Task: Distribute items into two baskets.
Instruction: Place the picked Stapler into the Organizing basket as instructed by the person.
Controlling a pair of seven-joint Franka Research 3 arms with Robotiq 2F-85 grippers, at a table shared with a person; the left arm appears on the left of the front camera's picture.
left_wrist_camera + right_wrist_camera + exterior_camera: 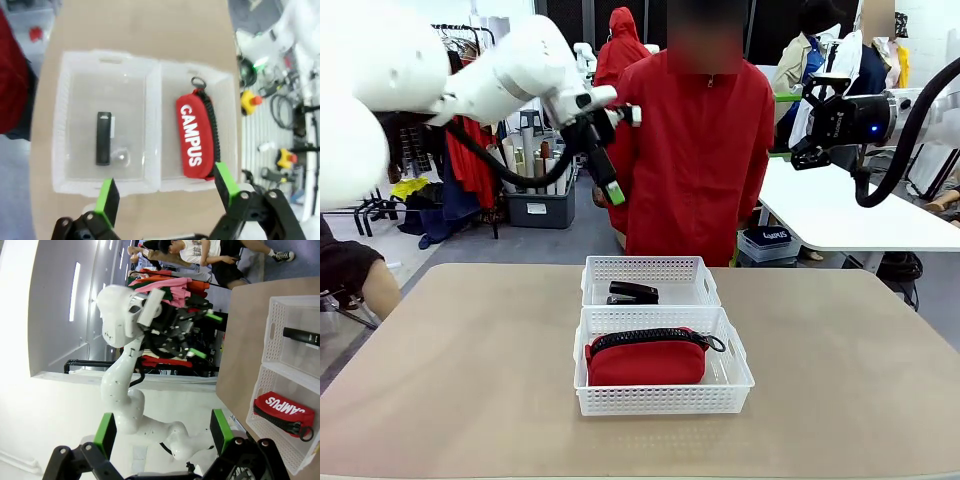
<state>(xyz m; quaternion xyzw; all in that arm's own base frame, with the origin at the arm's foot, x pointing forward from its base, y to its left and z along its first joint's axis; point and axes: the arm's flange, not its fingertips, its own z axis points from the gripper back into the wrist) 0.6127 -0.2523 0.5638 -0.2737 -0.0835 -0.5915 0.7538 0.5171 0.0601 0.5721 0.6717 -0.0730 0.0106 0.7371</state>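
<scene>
Nearest the robot's edge of the table [450, 400], at its middle, sits one white basket [663, 397] holding the red pouch [646, 360], which lies lengthwise with its black zipper on top and a ring on the strap end resting toward the basket's right wall. Touching it on the far side is the second basket [650, 280], where the small black stapler [633, 293] lies alone near the middle. Judged from this layout, each basket already has one item, so the distribution looks complete.

Above and beyond the baskets, the left gripper [610, 170] hangs high over the far edge of the table, its fingers spread fully apart and holding nothing; the left wrist view looks straight down on both baskets between the green pads [107, 200]. The right gripper [804, 152] is raised off to the right, well apart from the baskets, also wide open and empty. A person in a red coat [705, 160] stands just past the far edge.

The likely risks are few: a descending arm could clip a basket's lattice wall and slide the light pair across the table, or a finger could snag the pouch's strap ring and drag it out. The person's closeness to the left arm calls for slow withdrawal.
</scene>
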